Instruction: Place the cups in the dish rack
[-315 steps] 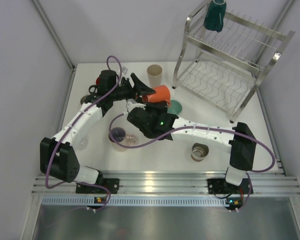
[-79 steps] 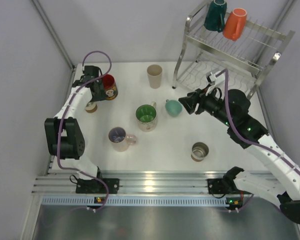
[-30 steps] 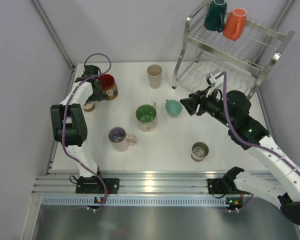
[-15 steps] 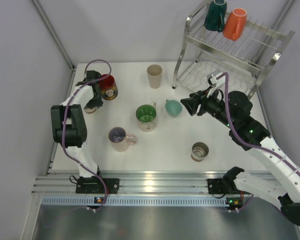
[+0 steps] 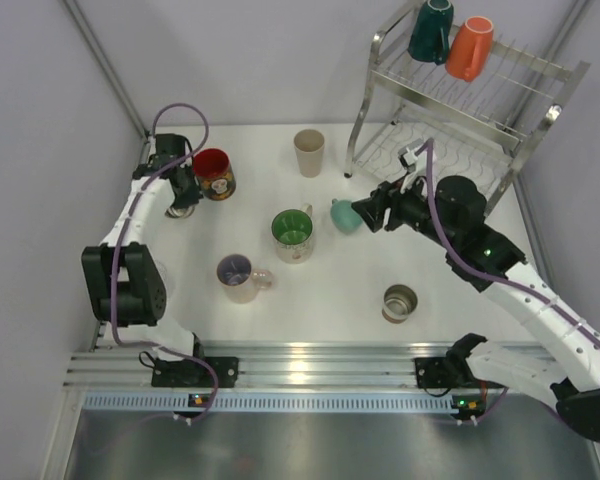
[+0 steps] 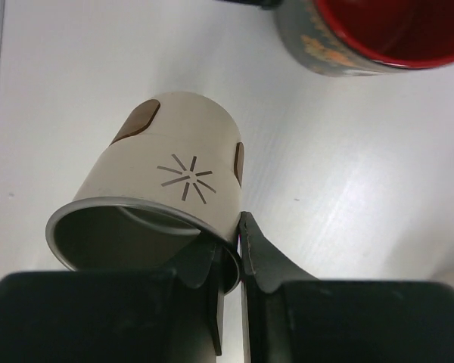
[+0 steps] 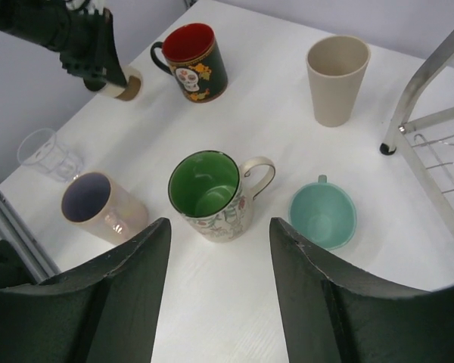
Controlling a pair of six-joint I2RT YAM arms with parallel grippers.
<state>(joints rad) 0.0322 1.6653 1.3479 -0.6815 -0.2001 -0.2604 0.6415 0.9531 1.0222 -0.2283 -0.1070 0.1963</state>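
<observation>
My left gripper (image 6: pixel 238 234) is shut on the rim of the white-and-brown cup (image 6: pixel 166 189), one finger inside and one outside, at the table's far left (image 5: pixel 183 208). The red mug (image 5: pixel 213 172) stands just right of it. My right gripper (image 7: pixel 219 223) hangs open and empty above the table, close to the mint cup (image 5: pixel 344 215) and the green-lined mug (image 7: pixel 208 189). The beige cup (image 5: pixel 309 152), pinkish mug (image 5: pixel 238 277) and steel cup (image 5: pixel 400 302) stand on the table. On the dish rack's (image 5: pixel 540 110) top tier sit a dark teal cup (image 5: pixel 431 30) and an orange cup (image 5: pixel 469 47).
A clear glass (image 7: pixel 45 155) stands near the table's left edge. The rack's leg (image 7: pixel 408 106) rises beside the beige cup. Grey walls close in the table on the left, back and right.
My left gripper has closed on the white-and-brown cup's rim and its arm has shifted. My right gripper has moved a little left toward the mint cup.
</observation>
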